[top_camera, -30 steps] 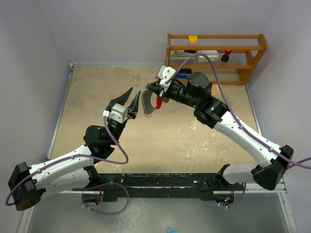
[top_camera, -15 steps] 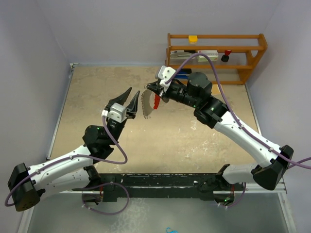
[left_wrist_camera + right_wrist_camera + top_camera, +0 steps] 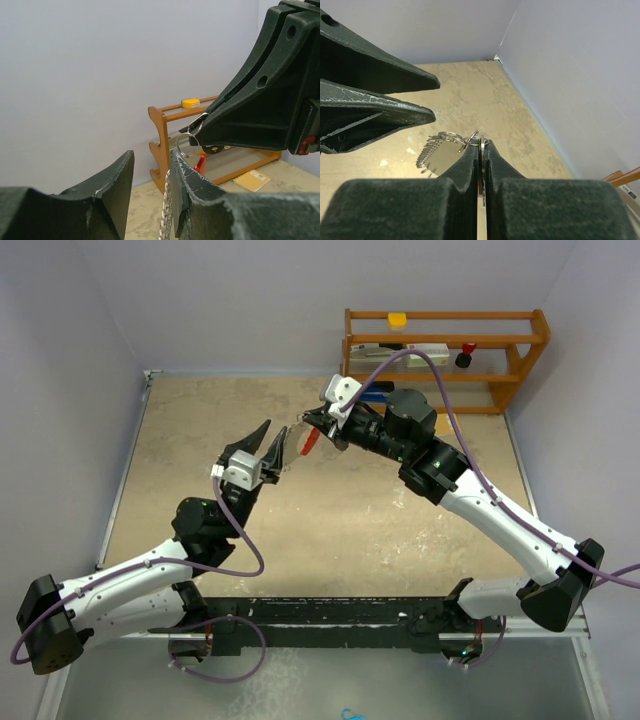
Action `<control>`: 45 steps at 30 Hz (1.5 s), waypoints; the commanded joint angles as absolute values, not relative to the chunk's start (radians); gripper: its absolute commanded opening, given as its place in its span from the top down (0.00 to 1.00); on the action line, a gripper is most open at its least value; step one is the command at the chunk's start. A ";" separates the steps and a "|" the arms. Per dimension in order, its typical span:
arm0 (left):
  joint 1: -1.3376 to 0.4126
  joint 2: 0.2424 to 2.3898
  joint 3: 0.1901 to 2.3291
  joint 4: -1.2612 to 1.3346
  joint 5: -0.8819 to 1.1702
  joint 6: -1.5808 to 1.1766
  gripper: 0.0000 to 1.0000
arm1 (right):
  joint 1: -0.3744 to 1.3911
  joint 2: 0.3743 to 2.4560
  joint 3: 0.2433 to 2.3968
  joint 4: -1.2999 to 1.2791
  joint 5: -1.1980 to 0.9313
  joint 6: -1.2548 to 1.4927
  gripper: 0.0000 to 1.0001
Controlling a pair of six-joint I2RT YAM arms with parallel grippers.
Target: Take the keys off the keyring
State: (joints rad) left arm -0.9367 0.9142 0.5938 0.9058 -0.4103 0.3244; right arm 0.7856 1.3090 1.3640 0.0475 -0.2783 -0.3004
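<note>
Top external: keyring (image 3: 310, 440) in the air over the table's (image 3: 200, 420) far half

The right pincer (image 3: 481, 145) is pressed together on the keyring's metal ring end and holds it above the table, nearer the far edge. The silvery ridged arc hangs outside the spread fingers of the left pincer (image 3: 151, 156), just beside one finger. Whether they touch cannot be told.

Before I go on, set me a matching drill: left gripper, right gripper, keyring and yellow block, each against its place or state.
Things:
1 left gripper
2 right gripper
3 keyring
4 yellow block

Place or state:
a on top of the rack
b shut on the keyring
c jaws apart
d hanging in the air

Pairs: 1-c, 2-b, 3-d, 4-a
</note>
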 commanded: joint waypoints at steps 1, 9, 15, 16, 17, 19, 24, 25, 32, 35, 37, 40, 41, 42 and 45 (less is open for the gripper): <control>-0.940 0.898 0.606 0.937 -0.423 0.318 0.68 | 0.793 1.282 1.378 0.114 -0.268 -0.310 1.00; -0.939 0.894 0.606 0.927 -0.429 0.321 0.68 | 0.793 1.281 1.377 0.118 -0.269 -0.307 1.00; -0.939 0.886 0.600 0.924 -0.437 0.319 0.68 | 0.792 1.287 1.379 0.118 -0.269 -0.306 1.00; -0.940 0.884 0.600 0.921 -0.439 0.319 0.68 | 0.793 1.288 1.378 0.118 -0.268 -0.306 1.00; -0.940 0.886 0.600 0.918 -0.440 0.317 0.68 | 0.793 1.290 1.377 0.119 -0.268 -0.306 1.00; -0.940 0.886 0.602 0.912 -0.445 0.316 0.68 | 0.793 1.292 1.379 0.122 -0.270 -0.306 1.00; -0.939 0.907 0.631 0.869 -0.467 0.315 0.68 | 0.793 1.295 1.387 0.124 -0.276 -0.308 1.00; -0.939 0.909 0.639 0.853 -0.472 0.315 0.68 | 0.793 1.297 1.390 0.122 -0.277 -0.308 1.00; -0.940 0.903 0.654 0.828 -0.504 0.302 0.68 | 0.792 1.300 1.410 0.079 -0.268 -0.319 1.00; -0.940 0.897 0.665 0.827 -0.559 0.282 0.68 | 0.793 1.290 1.410 0.065 -0.265 -0.322 1.00; -0.939 0.908 0.696 0.802 -0.617 0.279 0.67 | 0.793 1.282 1.409 0.057 -0.268 -0.327 1.00; -0.940 0.922 0.786 0.661 -0.714 0.285 0.68 | 0.793 1.270 1.405 0.050 -0.288 -0.329 1.00; -0.940 0.921 0.808 0.625 -0.732 0.282 0.69 | 0.793 1.268 1.402 0.051 -0.294 -0.329 1.00; -0.939 0.917 0.815 0.614 -0.752 0.280 0.69 | 0.793 1.266 1.403 0.050 -0.299 -0.329 1.00; -0.939 0.896 0.780 0.683 -0.763 0.294 0.68 | 0.793 1.266 1.410 0.039 -0.303 -0.334 1.00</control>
State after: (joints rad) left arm -0.9367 0.9245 0.7681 0.6708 -0.6834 0.2974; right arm 0.7856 1.3067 1.3640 0.0063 -0.2821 -0.3183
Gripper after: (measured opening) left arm 0.313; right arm 0.026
